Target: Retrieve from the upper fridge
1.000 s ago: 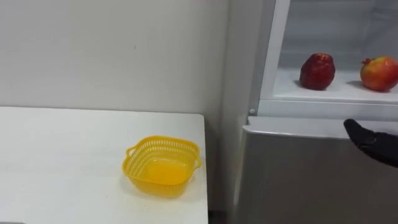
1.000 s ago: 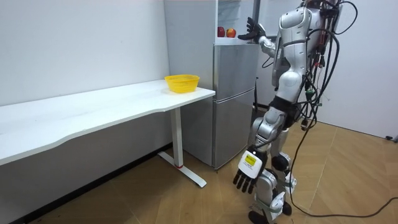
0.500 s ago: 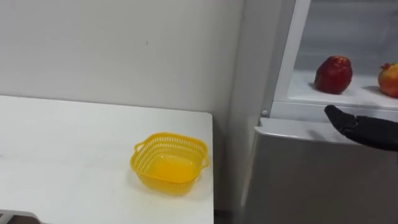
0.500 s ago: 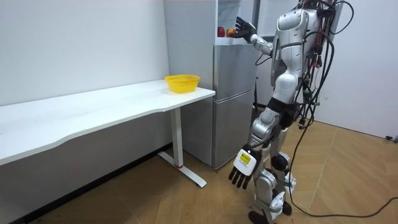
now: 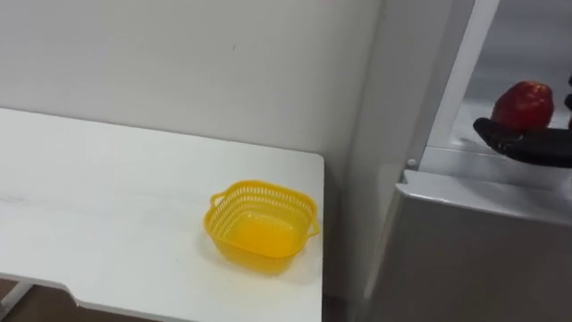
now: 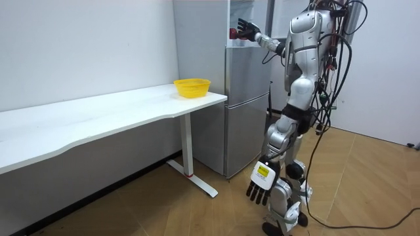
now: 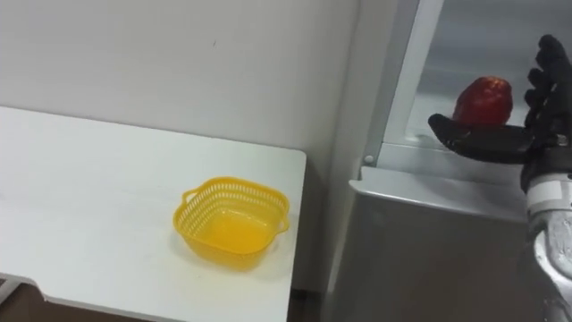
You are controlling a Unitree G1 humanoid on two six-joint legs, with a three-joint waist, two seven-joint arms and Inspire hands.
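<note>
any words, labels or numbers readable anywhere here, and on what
No text here can be read.
Tag on the left hand: print too small to read.
Basket, fridge, apple: no text on them.

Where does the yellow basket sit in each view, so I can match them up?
Left eye view: yellow basket at centre, low, near the white table's right end.
Right eye view: left of centre, same table end.
Room view: upper middle, on the table's far end.
Shared landmark: the grey fridge beside that end.
</note>
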